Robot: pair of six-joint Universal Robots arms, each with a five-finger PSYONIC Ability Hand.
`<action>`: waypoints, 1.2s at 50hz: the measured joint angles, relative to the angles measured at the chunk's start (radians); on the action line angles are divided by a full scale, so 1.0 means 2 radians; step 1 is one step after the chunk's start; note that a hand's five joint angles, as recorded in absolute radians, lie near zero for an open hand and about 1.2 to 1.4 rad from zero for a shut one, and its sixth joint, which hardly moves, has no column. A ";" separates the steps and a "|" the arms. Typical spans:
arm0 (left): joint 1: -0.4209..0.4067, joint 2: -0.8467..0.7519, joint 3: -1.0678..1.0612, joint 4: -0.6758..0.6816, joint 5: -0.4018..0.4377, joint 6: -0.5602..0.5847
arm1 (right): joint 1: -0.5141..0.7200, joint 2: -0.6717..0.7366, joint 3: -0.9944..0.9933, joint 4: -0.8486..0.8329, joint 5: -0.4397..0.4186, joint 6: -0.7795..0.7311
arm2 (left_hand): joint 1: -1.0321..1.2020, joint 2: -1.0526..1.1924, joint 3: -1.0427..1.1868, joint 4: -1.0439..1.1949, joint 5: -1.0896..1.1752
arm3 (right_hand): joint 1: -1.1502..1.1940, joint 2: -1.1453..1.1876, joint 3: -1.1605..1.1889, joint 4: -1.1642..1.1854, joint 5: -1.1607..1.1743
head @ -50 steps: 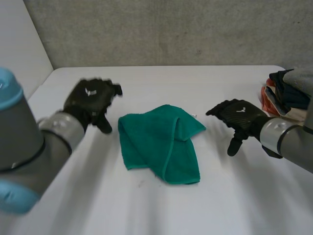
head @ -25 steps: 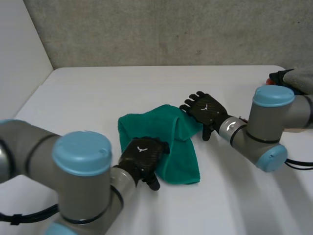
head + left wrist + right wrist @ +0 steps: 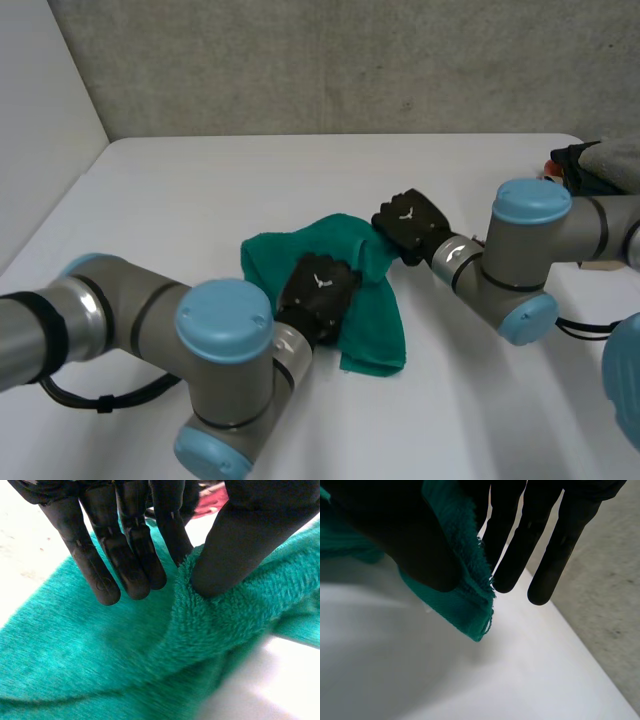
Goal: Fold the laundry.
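Head view high behind; wrist views close (shared towel (image 3: 375, 330)).

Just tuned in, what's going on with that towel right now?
Both hands are on the green towel, which lies rumpled on the white table. The left hand pinches a raised fold near the towel's middle between thumb and fingers. The right hand pinches a corner on the far side. No neat fold yet. A pile of other laundry sits at the table's right edge.
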 measured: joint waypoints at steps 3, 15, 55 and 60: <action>0.018 0.025 -0.003 -0.001 0.003 -0.001 | -0.009 -0.021 0.003 0.006 0.005 0.012 | 0.000 0.000 0.000 0.000 0.000 | 0.000 0.000 0.000 0.000 0.003; 0.137 0.220 -0.023 -0.064 0.086 -0.002 | -0.081 -0.219 0.034 0.149 0.013 0.011 | 0.000 0.001 0.001 0.002 0.000 | 0.000 0.000 0.000 0.000 0.012; 0.234 0.238 -0.073 -0.168 0.086 -0.123 | -0.075 -0.215 0.160 0.100 0.142 -0.036 | -0.389 -0.410 -0.409 -0.414 -0.398 | 0.000 0.000 0.000 0.002 0.013; 0.267 0.266 -0.128 -0.202 0.084 -0.196 | -0.070 -0.223 0.169 0.097 0.135 -0.036 | -0.387 -0.402 -0.399 -0.403 -0.381 | 0.000 0.000 0.000 0.002 0.013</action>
